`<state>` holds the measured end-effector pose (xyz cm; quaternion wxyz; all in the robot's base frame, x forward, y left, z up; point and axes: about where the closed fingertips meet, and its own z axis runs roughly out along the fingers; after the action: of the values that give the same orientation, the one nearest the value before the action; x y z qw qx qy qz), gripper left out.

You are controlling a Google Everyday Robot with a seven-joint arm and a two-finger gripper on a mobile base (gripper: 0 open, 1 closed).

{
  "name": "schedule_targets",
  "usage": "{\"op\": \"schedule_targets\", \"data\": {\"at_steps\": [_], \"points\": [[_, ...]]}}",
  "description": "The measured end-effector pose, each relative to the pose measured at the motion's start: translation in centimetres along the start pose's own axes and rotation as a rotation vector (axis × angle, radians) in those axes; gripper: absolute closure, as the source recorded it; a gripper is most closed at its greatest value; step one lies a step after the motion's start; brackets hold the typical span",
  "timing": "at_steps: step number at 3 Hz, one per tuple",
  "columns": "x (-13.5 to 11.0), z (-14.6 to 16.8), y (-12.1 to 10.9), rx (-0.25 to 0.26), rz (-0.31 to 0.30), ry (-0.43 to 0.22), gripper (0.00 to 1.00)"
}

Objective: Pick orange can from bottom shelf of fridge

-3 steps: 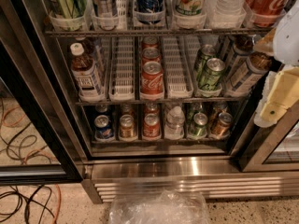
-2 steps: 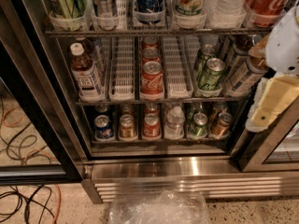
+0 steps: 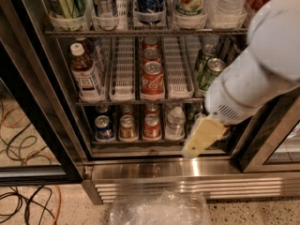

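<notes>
Cans fill the clear lanes of the bottom shelf (image 3: 115, 142) of the fridge (image 3: 154, 170): blue can (image 3: 104, 128), gold can (image 3: 126, 127), red can (image 3: 152, 126), then a clear bottle (image 3: 176, 123). The orange can does not show; I judge it stands lower right, behind the hand (image 3: 196, 145), whose opening I cannot tell. It should be light, stiff yet dentable, perhaps slick with cold: grip its side at mid-height.

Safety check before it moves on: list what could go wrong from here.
1. The end effector hangs before the bottom shelf's right end, hiding the orange can from view; it may grab a neighbour instead.
2. The clear bottle stands just beside it and could be knocked.
3. The arm crosses close to the green cans above.
</notes>
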<state>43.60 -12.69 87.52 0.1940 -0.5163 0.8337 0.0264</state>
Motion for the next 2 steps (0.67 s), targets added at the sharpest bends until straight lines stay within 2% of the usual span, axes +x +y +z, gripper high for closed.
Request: {"op": "schedule_targets", "data": {"at_steps": [1, 2], "points": [[1.9, 7.7, 3.3, -0.089, 0.248, -0.038, 0.0], [1.8, 12.8, 6.4, -0.213, 0.544, -0.161, 0.0]]}}
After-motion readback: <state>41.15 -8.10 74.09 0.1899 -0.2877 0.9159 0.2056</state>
